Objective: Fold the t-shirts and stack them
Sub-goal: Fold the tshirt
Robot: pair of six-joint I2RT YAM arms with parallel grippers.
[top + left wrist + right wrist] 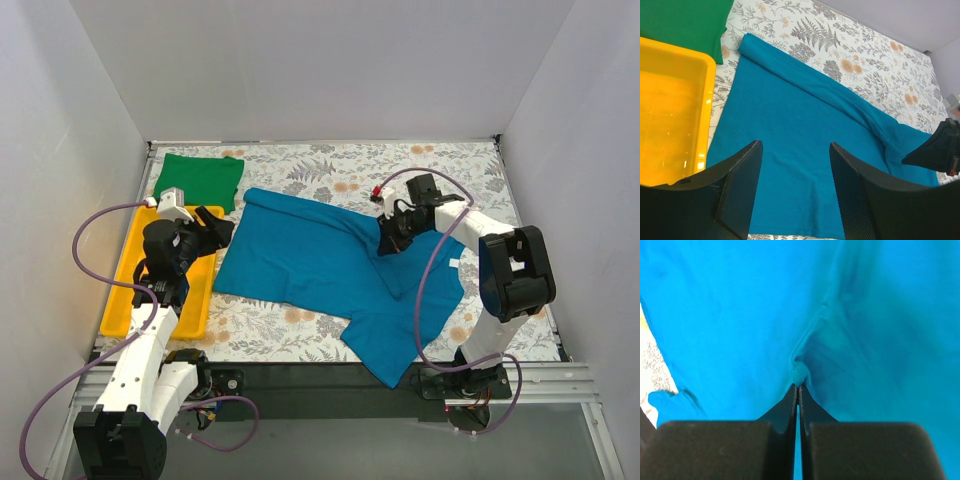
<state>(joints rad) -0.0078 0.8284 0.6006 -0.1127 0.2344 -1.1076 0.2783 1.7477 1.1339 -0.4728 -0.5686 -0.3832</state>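
In the overhead view the teal t-shirt (320,270) lies spread across the middle of the frame on the flower-patterned bench (400,165). Its upper edge is rolled into a long ridge that runs from the upper left down toward the centre right. Its lowest corner reaches over the dark front edge of the bench at the bottom centre.

The green t-shirt (200,180) lies folded flat in the upper left of the frame, against the far edge of the bench. The rolled end of the teal one lies just beside its right-hand corner. Directly below the green t-shirt in the frame sits the yellow tray (130,300), along the left edge of the bench.

The left pincer (795,185) hangs above the left border of the teal t-shirt, next to the tray. Its jaws stand apart, and we see only flat teal cloth in the gap below them, nothing gripped.

The right pincer (798,390) is down on the teal t-shirt at the centre right of the overhead view, at the end of the rolled ridge. In its own wrist view the two fingers (785,407) are pressed together. A small pucker of teal cloth sits at their tips, and creases fan out from it across the fabric. We read this as a pinch on the cloth.
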